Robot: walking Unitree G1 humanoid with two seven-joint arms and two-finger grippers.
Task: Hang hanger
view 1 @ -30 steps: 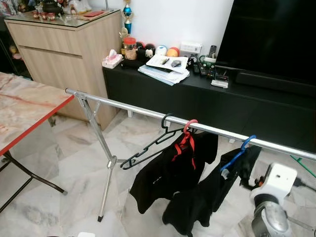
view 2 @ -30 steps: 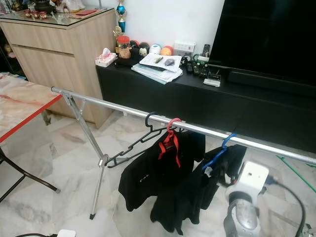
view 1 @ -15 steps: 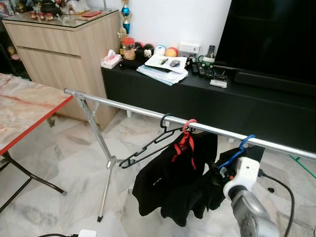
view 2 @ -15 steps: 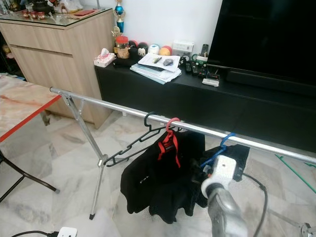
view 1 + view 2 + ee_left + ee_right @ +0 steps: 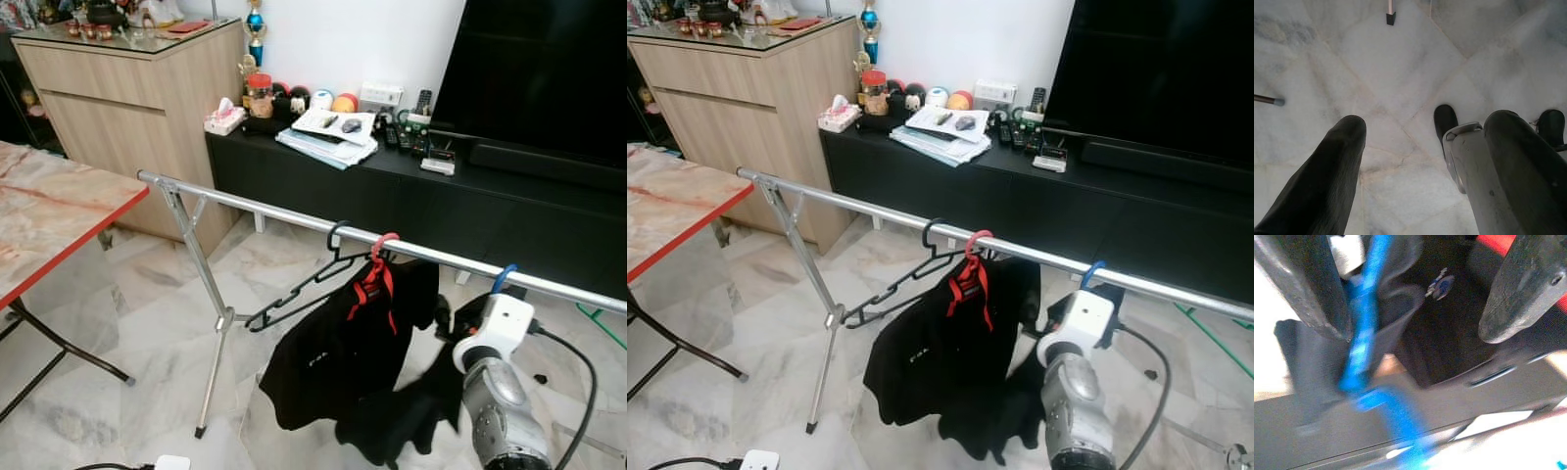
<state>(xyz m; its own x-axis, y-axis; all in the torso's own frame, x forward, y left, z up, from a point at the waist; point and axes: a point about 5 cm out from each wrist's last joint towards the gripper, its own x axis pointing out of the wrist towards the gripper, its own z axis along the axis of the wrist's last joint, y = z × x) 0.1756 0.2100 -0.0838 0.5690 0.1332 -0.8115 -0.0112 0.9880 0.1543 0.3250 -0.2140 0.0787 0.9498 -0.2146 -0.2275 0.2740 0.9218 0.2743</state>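
Hanger, blue one (image 5: pixel 503 277), hook is over the silver rail (image 5: pixel 265 210) at the right end, just right of the red hanger (image 5: pixel 380 253) w/ its black shirt (image 5: pixel 343 352). Black empty hanger (image 5: pixel 299 294) hangs left of those.

What changed: 1 s ago the right arm sat a little further right, at about the same height as now, and the blue hanger's black garment (image 5: pixel 411 421) hung free. Half a sec ago the arm had come left in front of that garment. Now the white wrist block is up just under the rail, right beside the blue hook, and the garment bunches lower beneath it. Some shift is camera movement too, whole scene slid a bit.

Right gripper (image 5: pixel 1415 308): wrist view shows fingers spread, blue hanger's bar running between them close to one finger (image 5: pixel 1308 289), blurred, so contact can't be confirmed. Doesn't look clamped.

Left gripper (image 5: pixel 1420 161) hangs idle, fingers apart, pointing at the marble floor (image 5: pixel 1400 63).

Meaning: hook looks seated on rail, so the hang seems done or nearly so; prob. what's left is checking it sits well, then drawing the arm clear w/o dragging the hook off.
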